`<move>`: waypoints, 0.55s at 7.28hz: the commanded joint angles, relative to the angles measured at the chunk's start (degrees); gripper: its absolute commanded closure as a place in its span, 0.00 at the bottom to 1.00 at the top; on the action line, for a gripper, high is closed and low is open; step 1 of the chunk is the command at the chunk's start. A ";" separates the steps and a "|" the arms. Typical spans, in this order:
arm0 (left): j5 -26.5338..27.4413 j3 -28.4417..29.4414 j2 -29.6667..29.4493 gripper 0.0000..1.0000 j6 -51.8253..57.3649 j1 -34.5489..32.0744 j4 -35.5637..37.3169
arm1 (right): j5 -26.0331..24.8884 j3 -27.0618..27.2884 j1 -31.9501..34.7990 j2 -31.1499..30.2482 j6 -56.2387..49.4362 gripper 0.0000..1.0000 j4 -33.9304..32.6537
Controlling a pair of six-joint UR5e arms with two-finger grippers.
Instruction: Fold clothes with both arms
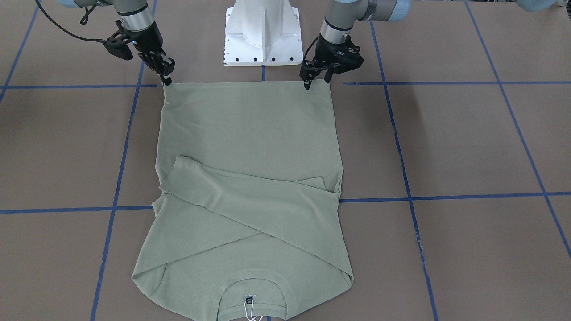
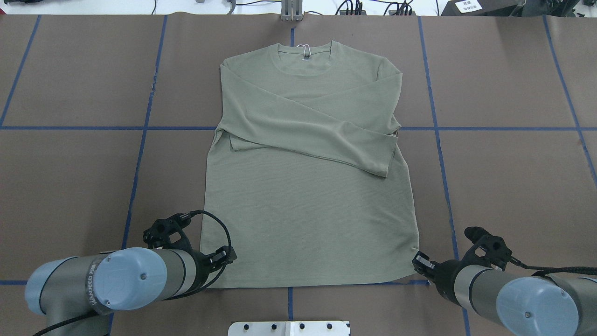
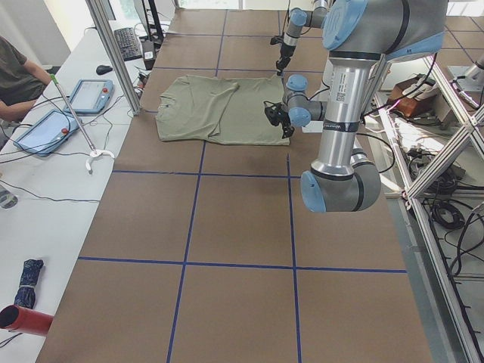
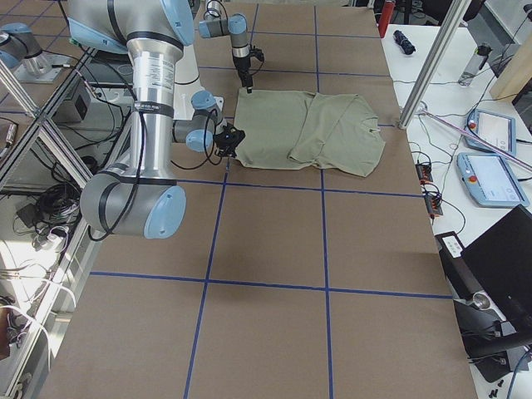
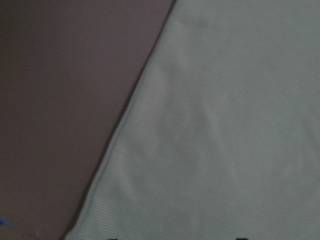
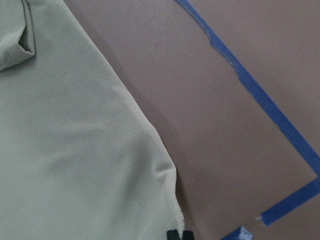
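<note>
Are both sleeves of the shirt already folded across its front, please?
Yes, on the shirt both sleeves lie crossed over the chest.

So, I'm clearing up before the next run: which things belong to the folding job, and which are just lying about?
Job: shirt, left tool, right tool.
Lying about, on the side bench: tablets, keyboard, umbrella, red tube.

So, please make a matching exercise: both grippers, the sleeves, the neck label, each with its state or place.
1 left gripper
2 right gripper
3 sleeves
4 neck label

A crossed over the chest
B fingers apart, at a hem corner of the shirt
C fingers together, at a hem corner
D at the end farthest from the robot

Pairs: 1-B, 2-C, 3-A, 4-D
</note>
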 commanded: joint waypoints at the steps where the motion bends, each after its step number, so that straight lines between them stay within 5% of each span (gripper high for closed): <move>1: 0.86 -0.09 1.61 0.21 -0.39 0.75 0.83 | 0.00 0.02 -0.04 0.06 0.00 1.00 0.00; 4: 0.59 0.08 2.22 0.39 -0.48 2.15 1.10 | 0.00 0.02 0.05 0.15 -0.09 1.00 0.00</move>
